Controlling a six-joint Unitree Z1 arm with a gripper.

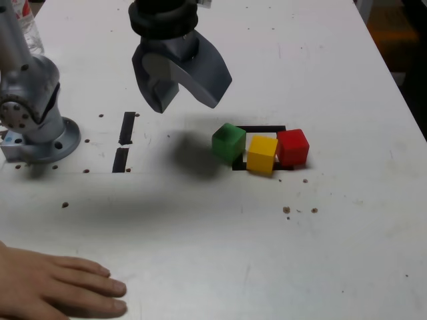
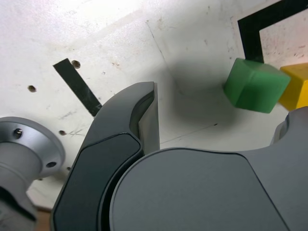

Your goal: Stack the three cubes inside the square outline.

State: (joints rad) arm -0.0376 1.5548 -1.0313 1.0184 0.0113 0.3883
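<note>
Three small matte cubes lie in a row on the white bench [image 1: 200, 253], none yet stacked. The green matte cube [image 1: 229, 141] sits at the exterior view's left end of the row, just outside or over the edge of the thin black tape square outline [image 1: 263, 129]; which cannot be settled. The yellow matte cube [image 1: 262, 154] sits in the middle over the outline's near edge, and the red matte cube [image 1: 293, 147] sits at the right end, touching or nearly touching the yellow one. The grey two-jawed end effector [image 1: 185, 100] hangs above the bench to the exterior view's left of the green cube, jaws spread wide and holding nothing.

Handling, as a judgement: the cubes look rigid, light and solid-edged, with a dull surface that should not slip much. Each is narrower than the jaw opening, so a grip across two opposite flat side faces, near mid-height, suits best. The green cube has free faces on its outer side; the yellow is hemmed in by its neighbours. A person's hand [image 1: 57, 288] rests on the bench near the front edge, well apart from the cubes.
</note>
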